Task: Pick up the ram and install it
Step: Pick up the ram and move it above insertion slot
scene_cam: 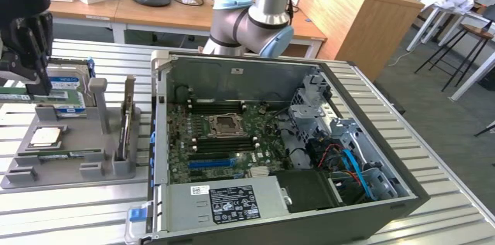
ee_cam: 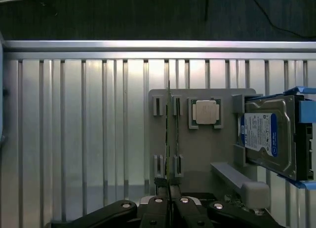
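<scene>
Notably, each view carries things the other lacks. The exterior view takes in the open computer case (scene_cam: 232,77) with its motherboard (scene_cam: 224,141), the arm's grey elbow (scene_cam: 259,25) at 12 o'clock of the case, and an upright expansion card (scene_cam: 128,120) standing in the grey holder (scene_cam: 77,167) at 9 o'clock of the case. The wrist view looks straight down past the pincer (ee_cam: 169,201) onto that holder and the ribbed metal table (ee_cam: 74,129).

Counted: one case, one expansion card, one square processor chip (ee_cam: 205,112), one hard drive (ee_cam: 266,139) with a blue-white label, and one pincer. One green stick is in the pincer. In the exterior view, what looks like a second green strip (scene_cam: 66,153) lies in the holder's groove next to the chip.

The pincer is closed almost completely, its fingertips pinching the ram (scene_cam: 48,99) by its thin upper edge. In the exterior view it hangs at 10 o'clock of the case, over the holder. The ram sits just under the fingertips and in front of the hard drive. Its long axis is nearly level, running from 9 to 3 o'clock, with its broad face toward the camera. From the wrist it shows edge-on as a thin line running away from the pincer between two pairs of slotted posts, beside the chip. It has cleared those slots.
</scene>
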